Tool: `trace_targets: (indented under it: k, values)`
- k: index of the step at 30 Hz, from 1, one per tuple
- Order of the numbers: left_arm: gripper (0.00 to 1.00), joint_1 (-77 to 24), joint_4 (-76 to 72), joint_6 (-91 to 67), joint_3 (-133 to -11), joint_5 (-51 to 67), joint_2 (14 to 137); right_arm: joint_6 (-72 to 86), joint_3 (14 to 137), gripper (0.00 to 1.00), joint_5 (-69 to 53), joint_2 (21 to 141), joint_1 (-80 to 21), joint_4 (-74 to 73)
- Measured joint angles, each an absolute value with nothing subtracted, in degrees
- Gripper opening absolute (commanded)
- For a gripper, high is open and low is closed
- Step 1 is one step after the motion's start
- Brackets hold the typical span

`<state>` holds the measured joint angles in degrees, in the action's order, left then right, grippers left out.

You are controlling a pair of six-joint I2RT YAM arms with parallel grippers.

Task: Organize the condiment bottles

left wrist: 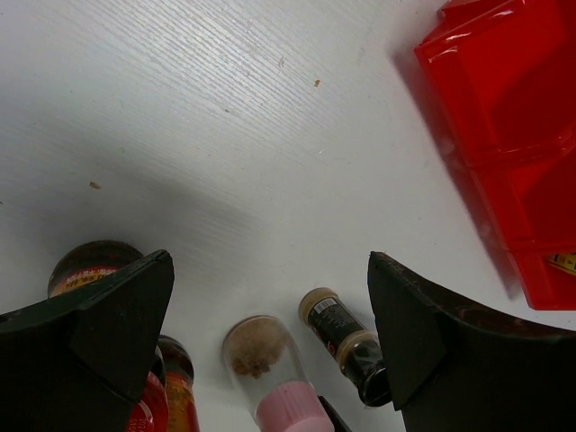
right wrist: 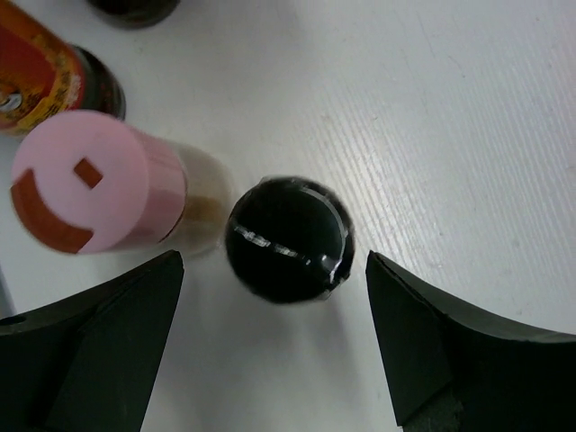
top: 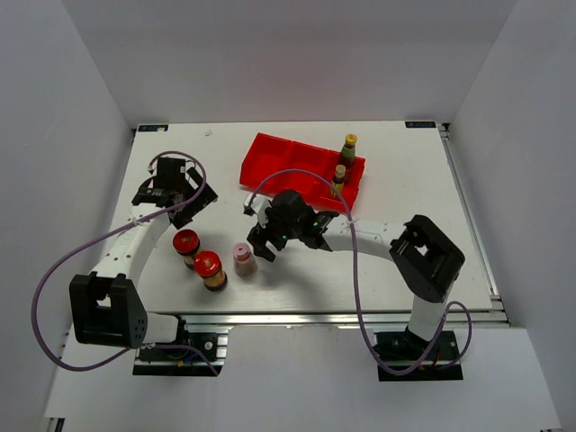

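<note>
Right fingers (top: 263, 245): spread wide, gripping nothing. Dark-capped bottle (right wrist: 290, 238) stands upright between them, with a small gap on either side. Pink-capped bottle (right wrist: 85, 180) is just outside one finger, beside the dark one.

Left fingers (top: 193, 205): wide open, empty, over bare desk (left wrist: 225, 135). Jar (top: 186, 241) and second jar (top: 209, 264) stand near them.

Yellow-capped bottle (top: 350, 139) and pale-capped bottle (top: 340, 169) stand upright in the end compartment of the tray (top: 279, 157), apart from both pairs of fingers.

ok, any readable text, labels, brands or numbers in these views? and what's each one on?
None can be read as text.
dark-capped bottle: label with a barcode-like white patch, print too small to read.
red-lidded jar: red-orange label, too blurred to read.
yellow-capped bottle in the red tray: label too small in the top view.
</note>
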<state>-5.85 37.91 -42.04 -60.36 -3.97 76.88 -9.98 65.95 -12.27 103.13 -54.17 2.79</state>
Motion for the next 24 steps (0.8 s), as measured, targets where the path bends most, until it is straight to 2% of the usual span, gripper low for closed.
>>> trace_targets:
  k: [8, 9, 10, 13, 14, 19, 24]
  values:
    - [0.98, -5.85, 38.22, -42.04, -60.36, -4.01, 76.93, -8.93, 67.66, 0.72, -9.74, 105.47, -54.02, 6.22]
    - [0.98, -5.85, 38.28, -42.02, -60.36, -4.03, 76.93, -8.86, 67.66, 0.68, -9.58, 105.47, -54.02, 6.50]
    - [0.98, -5.85, 38.37, -42.02, -60.36, -4.03, 76.93, -8.78, 67.66, 0.56, -9.58, 105.47, -54.04, 6.72]
    - [0.98, -5.85, 38.57, -42.02, -60.36, -4.03, 76.93, -8.51, 67.64, 0.35, -9.63, 105.47, -54.04, 7.73]
    - [0.98, -5.85, 38.57, -42.02, -60.36, -4.05, 76.93, -8.16, 67.59, 0.32, -9.63, 105.47, -54.04, 8.08]
    - [0.98, -5.85, 38.61, -42.04, -60.36, -4.05, 76.93, -8.05, 66.59, 0.28, -9.50, 104.47, -54.02, 9.15]
    - [0.98, -5.85, 38.83, -42.02, -60.38, -4.03, 76.93, -7.90, 67.40, 0.29, -6.02, 102.87, -53.34, 8.56]
